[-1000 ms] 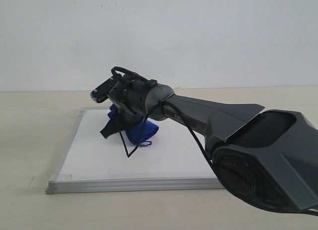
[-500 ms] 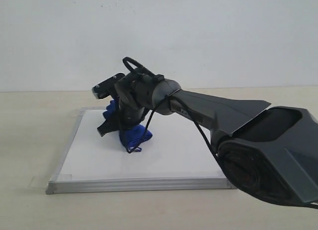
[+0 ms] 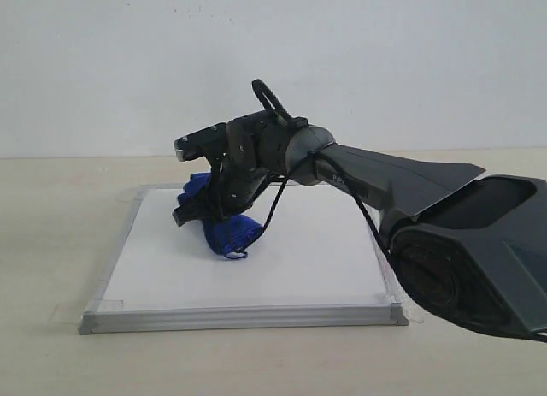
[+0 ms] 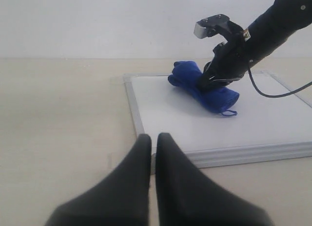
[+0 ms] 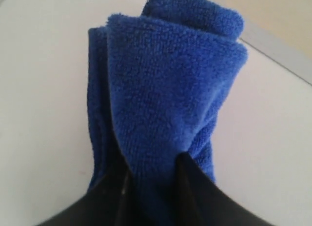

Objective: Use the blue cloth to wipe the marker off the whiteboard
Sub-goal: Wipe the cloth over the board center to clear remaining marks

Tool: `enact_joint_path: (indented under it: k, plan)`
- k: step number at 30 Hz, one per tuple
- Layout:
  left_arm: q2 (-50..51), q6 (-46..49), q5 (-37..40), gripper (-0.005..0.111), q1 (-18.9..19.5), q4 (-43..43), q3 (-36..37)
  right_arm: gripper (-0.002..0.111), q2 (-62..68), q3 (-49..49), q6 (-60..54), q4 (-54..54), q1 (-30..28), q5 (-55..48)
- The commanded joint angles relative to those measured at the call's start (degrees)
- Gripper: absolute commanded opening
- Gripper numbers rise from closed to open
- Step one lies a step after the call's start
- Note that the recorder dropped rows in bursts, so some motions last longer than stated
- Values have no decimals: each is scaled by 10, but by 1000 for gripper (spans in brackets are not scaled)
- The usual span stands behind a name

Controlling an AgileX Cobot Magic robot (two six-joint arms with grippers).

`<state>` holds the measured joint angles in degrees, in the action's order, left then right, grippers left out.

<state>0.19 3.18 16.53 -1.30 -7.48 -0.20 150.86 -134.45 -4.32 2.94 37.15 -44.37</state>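
Blue terry cloth [image 3: 226, 232] rests on the silver-framed white board [image 3: 299, 272], clamped in the right tool [image 5: 151, 174]; the left tool [image 4: 153, 140] has its fingers together.

Fuzzy blue cloth [image 5: 165, 89], smooth whiteboard [image 3: 299, 259]

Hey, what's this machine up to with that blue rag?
The right tool is clamped on a bunched blue cloth and holds it down on the whiteboard, toward its far left part. No red marker lines show on the bare white surface. The left tool is shut over the table, off the board, holding nothing.
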Motion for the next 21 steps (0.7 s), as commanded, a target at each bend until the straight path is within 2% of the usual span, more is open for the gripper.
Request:
enact_joint_path:
  k: [1, 6, 13, 16, 21]
  plan:
    - [-2, 3, -2, 4, 1, 0, 2, 0, 16, 11, -150, 150, 22, 0]
    - [-2, 3, -2, 4, 1, 0, 2, 0, 16, 11, -160, 137, 26, 0]
    - [-2, 3, -2, 4, 1, 0, 2, 0, 16, 11, 85, -93, 26, -25]
    - [-2, 3, -2, 4, 1, 0, 2, 0, 16, 11, 127, -168, 26, -65]
    - [-2, 3, -2, 4, 1, 0, 2, 0, 16, 11, 171, -222, 19, -126]
